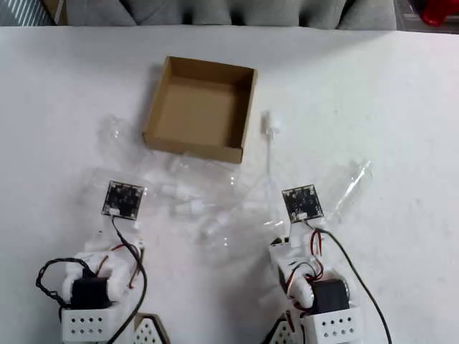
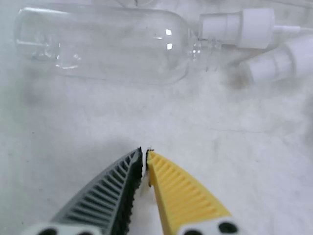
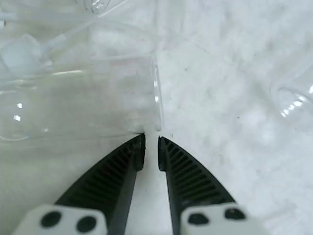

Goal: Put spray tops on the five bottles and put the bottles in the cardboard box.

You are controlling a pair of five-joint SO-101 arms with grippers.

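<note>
The open cardboard box (image 1: 201, 107) stands at the table's middle, with nothing inside. Several clear bottles lie on their sides in front of it. One bottle (image 2: 102, 44) lies just ahead of my left gripper (image 2: 145, 154), which is shut with nothing in it. Two white spray tops (image 2: 239, 28) (image 2: 279, 61) lie by that bottle's neck. My right gripper (image 3: 150, 144) is shut apart from a thin slit, its tips almost at the base of another bottle (image 3: 78, 98). A spray top (image 1: 271, 127) with a long tube lies right of the box.
The left arm (image 1: 93, 287) and the right arm (image 1: 315, 287) sit at the table's near edge. One clear bottle (image 1: 353, 183) lies off to the right, another (image 1: 115, 132) left of the box. Grey cushions (image 1: 258, 11) line the far edge.
</note>
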